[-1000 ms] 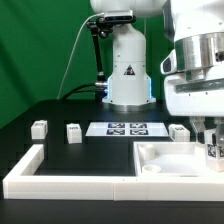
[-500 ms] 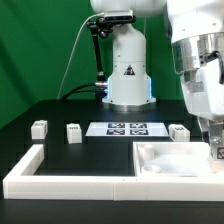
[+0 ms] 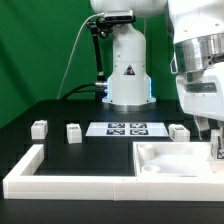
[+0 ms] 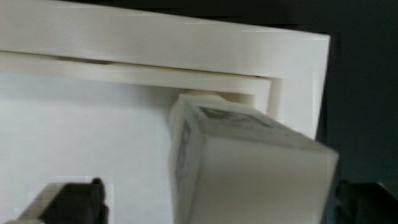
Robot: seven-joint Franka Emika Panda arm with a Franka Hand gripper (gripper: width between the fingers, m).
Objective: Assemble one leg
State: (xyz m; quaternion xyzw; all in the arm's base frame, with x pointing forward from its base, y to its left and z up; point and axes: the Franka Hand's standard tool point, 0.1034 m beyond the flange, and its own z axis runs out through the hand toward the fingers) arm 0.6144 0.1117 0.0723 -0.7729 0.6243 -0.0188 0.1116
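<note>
In the wrist view my gripper (image 4: 222, 205) is open around a leg (image 4: 240, 150), a white block with a tag on its face. The leg's far end is at the inner corner of the white tray-like part (image 4: 107, 110), against the raised rim. In the exterior view my gripper (image 3: 218, 148) hangs over the right side of the tray (image 3: 165, 165), at the edge of the picture, and the leg barely shows. Three more legs lie on the table: one at the far left (image 3: 38, 128), one beside it (image 3: 73, 132), one near the tray (image 3: 178, 132).
The marker board (image 3: 127, 128) lies flat in front of the robot base (image 3: 128, 70). The long white L-shaped wall (image 3: 60, 172) runs along the front and left, joining the tray's front edge.
My hand has shifted a little to the exterior view's right over the tray, now open around the leg. The loose legs have not moved.
</note>
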